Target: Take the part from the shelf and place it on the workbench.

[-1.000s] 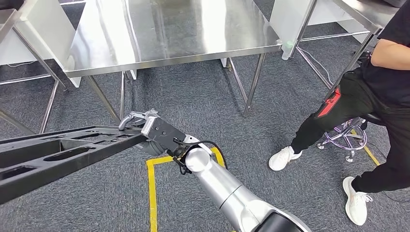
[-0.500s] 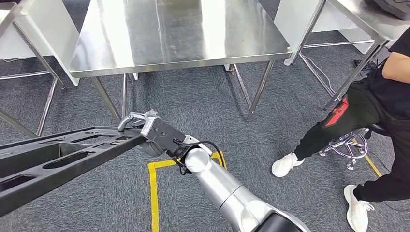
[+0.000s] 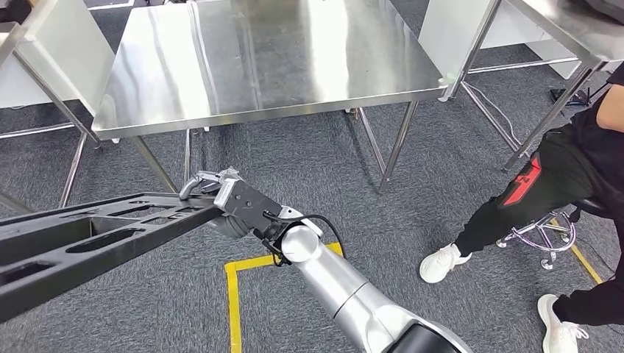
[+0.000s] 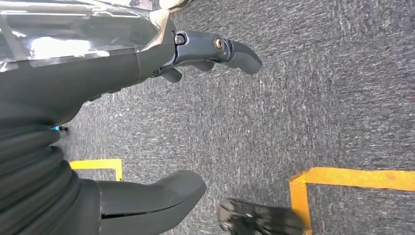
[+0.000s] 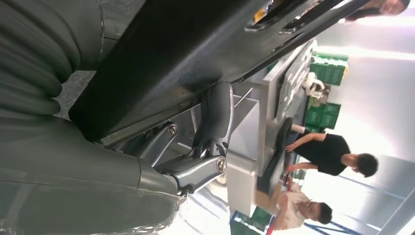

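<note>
- Grey carpet (image 3: pixel 309 154), steel workbench (image 3: pixel 265 59) lying ahead, well apart.
- Part (image 3: pixel 96 235): long black frame, riding low over floor.
- Right hand (image 3: pixel 228 198) is gripping its near end; left hand (image 4: pixel 147 122) is hanging with fingers apart, holding nothing.
- Step: carrying. Next, I judge: lifting it onto bench.

Black part (image 3: pixel 88 239); shiny steel workbench (image 3: pixel 257 59); grey carpet (image 3: pixel 309 162), yellow tape (image 3: pixel 232 294); silver arm (image 3: pixel 338 287).

The part (image 3: pixel 81 243) runs off the head view's left edge.
</note>
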### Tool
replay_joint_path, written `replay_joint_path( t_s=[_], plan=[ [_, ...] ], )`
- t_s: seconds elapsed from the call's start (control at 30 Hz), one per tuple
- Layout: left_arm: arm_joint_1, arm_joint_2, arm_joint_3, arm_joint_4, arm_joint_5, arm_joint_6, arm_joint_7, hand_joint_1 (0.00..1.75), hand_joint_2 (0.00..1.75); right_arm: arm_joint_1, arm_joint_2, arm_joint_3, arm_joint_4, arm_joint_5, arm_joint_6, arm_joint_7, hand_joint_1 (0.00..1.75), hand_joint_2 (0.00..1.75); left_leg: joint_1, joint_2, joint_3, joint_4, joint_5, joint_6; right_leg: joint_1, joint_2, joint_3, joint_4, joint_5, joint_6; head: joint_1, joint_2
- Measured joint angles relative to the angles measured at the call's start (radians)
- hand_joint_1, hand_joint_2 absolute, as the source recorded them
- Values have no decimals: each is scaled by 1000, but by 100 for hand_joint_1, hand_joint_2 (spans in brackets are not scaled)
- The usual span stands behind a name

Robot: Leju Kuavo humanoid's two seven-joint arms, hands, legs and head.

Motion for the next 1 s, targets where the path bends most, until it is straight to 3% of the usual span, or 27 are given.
replay_joint_path(
  t_s=[0.07,0.1,0.2,0.23,0.27,0.33,0.4,0.43,0.5,0.57,0.6,0.63,0.7,0.73,0.77,0.87,0.93,1.0],
  plan=[
    [3,1,0,0,0,0,1,0,175,4,-1,-1,1,0,0,0,175,175,3,2,-48,-2,-32,-5,-1,3,32,0,-26,3,0,0],
    [4,1,0,0,0,0,1,0,175,5,-1,-2,1,0,0,0,175,175,4,3,-51,-44,-15,-5,-2,4,51,0,-41,5,0,0],
    [6,3,0,0,0,0,1,0,175,6,2,-2,1,0,0,0,175,175,2,12,-22,-206,152,5,1,5,97,-3,-87,19,-1,0],
    [6,2,0,0,0,0,1,0,175,5,3,-3,1,0,0,0,175,175,-2,14,-13,-230,189,12,3,5,105,-9,-98,26,-1,0],
    [5,2,0,0,0,0,2,0,175,4,5,-3,1,1,0,0,175,175,-6,14,-7,-235,198,20,5,5,115,-10,-100,34,0,0],
    [3,1,0,0,0,1,2,0,175,0,6,-5,1,1,0,0,175,175,-7,10,13,-244,185,37,4,4,111,13,-85,55,1,0],
    [3,2,0,0,0,1,2,0,175,-2,6,-6,0,1,0,0,175,175,-5,6,42,-253,167,55,2,3,66,103,-67,68,3,0],
    [2,2,0,0,0,1,2,0,175,-1,5,-7,1,0,0,-1,175,175,-5,4,57,-257,157,60,1,2,24,164,-72,67,3,0],
    [2,3,0,0,0,1,2,0,175,2,1,-8,1,0,0,-1,175,175,-6,-1,83,-258,133,66,0,2,-68,265,-115,58,4,0],
    [4,3,0,0,0,1,2,0,175,7,-3,-8,1,0,0,-1,175,175,-8,-7,115,-258,105,65,0,2,-130,280,-161,53,4,0],
    [4,3,0,0,0,1,2,0,175,8,-5,-9,2,0,0,-1,175,175,-8,-9,134,-258,90,64,0,2,-142,249,-159,56,4,0],
    [4,3,0,0,0,1,2,0,175,8,-6,-9,2,1,0,-1,175,175,-9,-11,154,-259,74,63,0,2,-144,195,-131,62,4,0],
    [4,3,0,0,0,1,2,0,175,8,-10,-9,5,1,1,-1,175,175,-12,-14,193,-259,41,58,2,-2,-131,78,-10,77,3,0],
    [3,2,0,0,0,1,3,0,175,8,-12,-9,6,1,2,-1,175,175,-13,-15,206,-261,25,54,5,-4,-118,42,39,76,3,0],
    [3,2,1,0,0,2,3,0,175,8,-12,-9,8,1,2,-1,175,175,-12,-16,221,-260,14,48,8,-5,-108,24,68,67,3,0],
    [0,0,1,0,0,3,4,0,175,-4,-5,-9,8,3,3,-1,175,175,-8,-12,228,-216,19,32,9,1,-65,11,57,27,3,0],
    [-5,-2,1,1,0,2,4,0,175,-13,2,-9,8,3,3,-2,175,175,-4,-7,168,-116,24,22,3,3,-33,5,40,7,3,0],
    [-5,-2,0,1,0,2,4,0,175,-14,5,-9,9,4,3,-1,175,175,0,-4,78,-5,-16,10,0,4,-7,3,16,-2,2,0]
  ],
)
